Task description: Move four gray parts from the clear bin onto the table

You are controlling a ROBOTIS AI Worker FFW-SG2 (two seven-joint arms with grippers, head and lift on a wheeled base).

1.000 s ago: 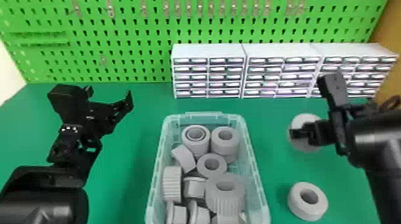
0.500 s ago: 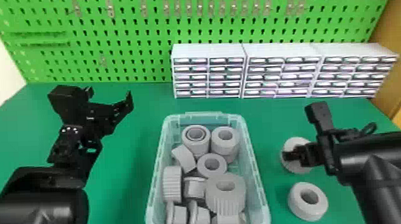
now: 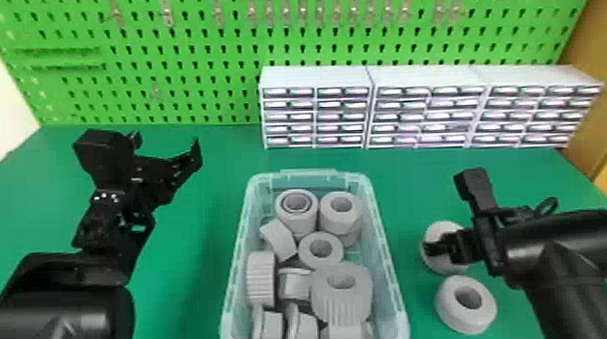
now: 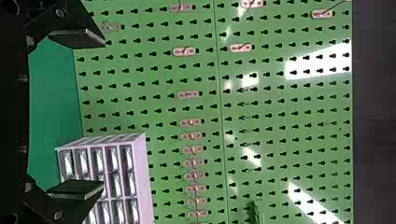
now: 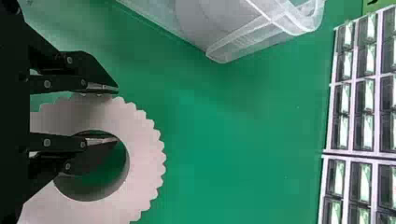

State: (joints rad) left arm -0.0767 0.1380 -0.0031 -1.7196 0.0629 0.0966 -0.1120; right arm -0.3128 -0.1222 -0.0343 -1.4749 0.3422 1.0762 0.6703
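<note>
My right gripper [image 3: 440, 247] is over the table, right of the clear bin [image 3: 385, 260], with a gray toothed ring [image 3: 432, 263] in its grip. In the right wrist view the gripper [image 5: 115, 115] has one finger in the hole of the ring [image 5: 144, 149] and the other against its outer teeth. Another gray ring [image 3: 448, 305] lies on the table just in front. Several gray parts [image 3: 341, 298] remain piled in the bin. My left gripper [image 3: 166, 145] is parked over the table's left side; in its wrist view the gripper [image 4: 102, 114] stands open and holds nothing.
White drawer cabinets [image 3: 371, 75] line the table's back edge from the middle to the right. Behind them rises a green pegboard [image 3: 207, 49]. Green tabletop [image 3: 198, 223] shows between the left arm and the bin.
My right gripper has moved down, and the toothed ring has come along, closer to the other ring on the table. The left arm is unmoved.
</note>
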